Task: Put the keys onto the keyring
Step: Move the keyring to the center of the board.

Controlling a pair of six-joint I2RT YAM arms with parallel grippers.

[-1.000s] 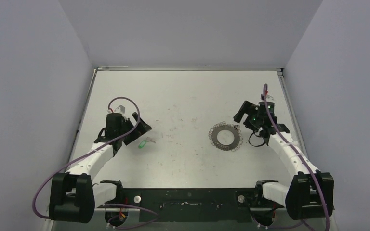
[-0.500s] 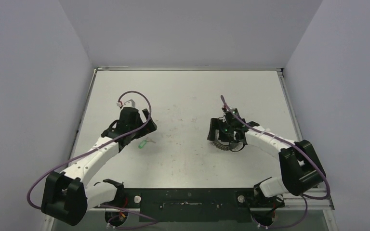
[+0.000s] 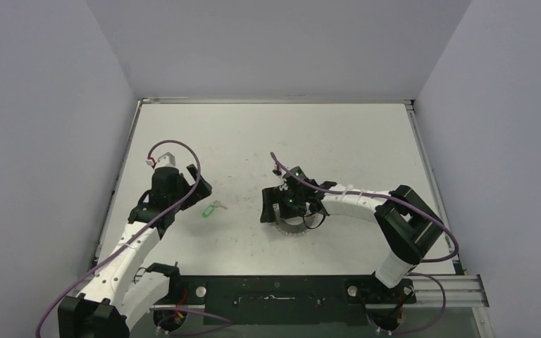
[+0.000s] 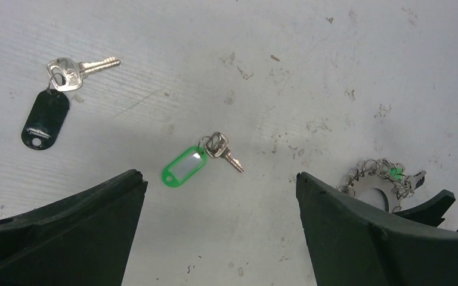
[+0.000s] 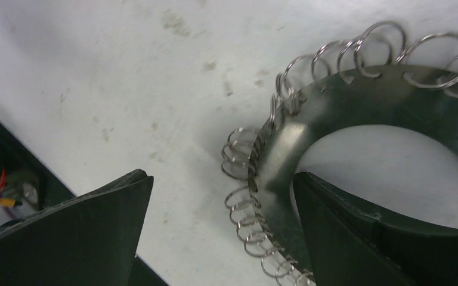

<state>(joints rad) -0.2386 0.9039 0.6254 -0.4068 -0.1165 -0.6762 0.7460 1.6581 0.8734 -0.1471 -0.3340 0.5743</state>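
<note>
The keyring [image 5: 358, 101], a flat metal hoop rimmed with small wire loops, lies on the table; it also shows in the top view [image 3: 293, 227] and the left wrist view [image 4: 377, 179]. My right gripper [image 5: 222, 176] is open and straddles its rim, one finger inside the hollow centre; in the top view, the right gripper [image 3: 285, 210] covers most of it. A green-tagged key [image 4: 192, 163] lies just ahead of my open, empty left gripper [image 4: 220, 238]. A black-tagged key [image 4: 46, 113] lies further left. The green key [image 3: 210, 209] sits right of the left gripper [image 3: 196, 184].
The white table [image 3: 275, 141] is scuffed and walled on three sides. The black base rail [image 3: 275, 290] runs along the near edge. A small green bit [image 4: 395, 173] sits among the keyring's loops.
The right arm swung left across the table and the keyring moved left and nearer with it. The left gripper shifted slightly forward, then back beside the green key.
</note>
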